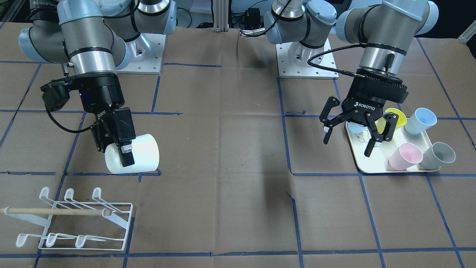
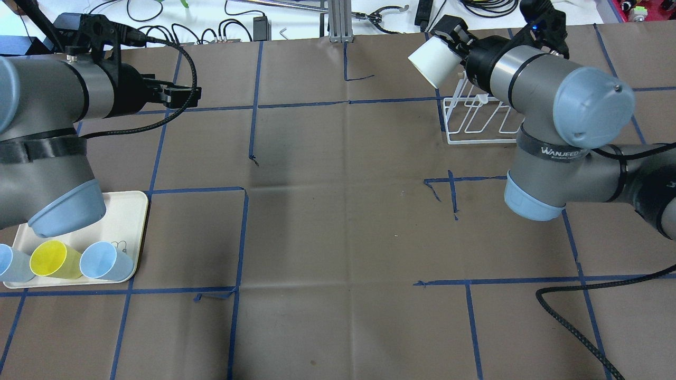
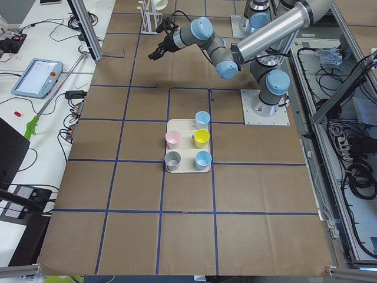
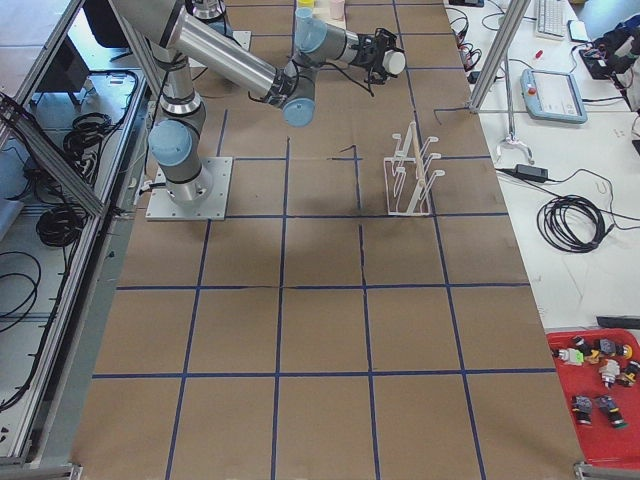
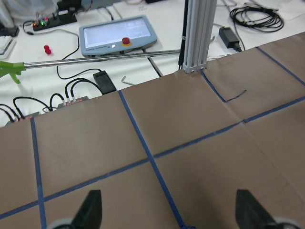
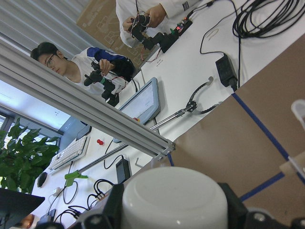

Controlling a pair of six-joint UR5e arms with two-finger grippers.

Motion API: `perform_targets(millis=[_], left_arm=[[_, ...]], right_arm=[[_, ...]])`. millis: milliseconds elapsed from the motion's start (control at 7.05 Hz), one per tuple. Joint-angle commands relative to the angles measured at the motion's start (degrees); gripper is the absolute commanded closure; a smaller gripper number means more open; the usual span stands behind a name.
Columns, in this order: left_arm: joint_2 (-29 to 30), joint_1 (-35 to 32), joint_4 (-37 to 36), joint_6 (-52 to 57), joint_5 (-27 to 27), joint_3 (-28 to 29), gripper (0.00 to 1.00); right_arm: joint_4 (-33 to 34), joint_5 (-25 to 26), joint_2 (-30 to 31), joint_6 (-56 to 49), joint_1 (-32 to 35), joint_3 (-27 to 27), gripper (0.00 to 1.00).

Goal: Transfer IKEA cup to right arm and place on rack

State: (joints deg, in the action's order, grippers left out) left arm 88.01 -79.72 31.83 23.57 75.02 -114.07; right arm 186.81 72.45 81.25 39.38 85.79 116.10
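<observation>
The IKEA cup (image 1: pixel 141 152) is white and lies on its side in the air, well above the table. My right gripper (image 1: pixel 115 150) is shut on the cup near its base. In the right wrist view the cup's base (image 6: pixel 174 198) fills the space between the fingers. The white wire rack (image 1: pixel 74 219) with its wooden dowel stands on the table just to the right of the cup (image 2: pixel 435 60) in the overhead view, with the rack (image 2: pixel 475 121) below the right wrist. My left gripper (image 1: pixel 347 146) hangs open and empty over bare table; its fingertips (image 5: pixel 90 210) stand wide apart.
On the cream tray stand a yellow cup (image 1: pixel 396 116), two blue cups (image 1: pixel 420 121), a pink cup (image 1: pixel 405 156) and a grey cup (image 1: pixel 438 155). An aluminium post (image 5: pixel 198 33) stands at the table's far edge. Two people (image 6: pixel 95 67) sit at a bench beyond it.
</observation>
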Motion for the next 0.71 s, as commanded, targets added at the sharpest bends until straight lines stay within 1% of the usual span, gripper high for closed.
perform_targets(millis=[0, 142, 284, 426, 568], left_arm=[[-0.6, -5.8, 19.4, -9.5, 11.4, 7.4, 0.01], [-0.6, -7.7, 29.2, -13.9, 13.0, 11.6, 0.01], [-0.6, -9.3, 40.7, -16.9, 16.3, 16.1, 0.01], [-0.6, -9.9, 51.6, -19.0, 16.6, 20.0, 0.01], [-1.5, -9.8, 58.5, -19.1, 16.6, 21.8, 0.01]], right_arm=[[2.0, 7.8, -5.3, -17.5, -1.3, -7.8, 0.92], [7.5, 7.9, -10.1, -23.8, -1.9, -11.0, 0.92], [11.3, 7.9, -13.9, -27.5, -2.2, -13.4, 0.93], [15.4, 7.9, -16.8, -32.6, -2.5, -14.7, 0.93], [19.4, 7.7, -19.3, -37.7, -3.3, -15.3, 0.93]])
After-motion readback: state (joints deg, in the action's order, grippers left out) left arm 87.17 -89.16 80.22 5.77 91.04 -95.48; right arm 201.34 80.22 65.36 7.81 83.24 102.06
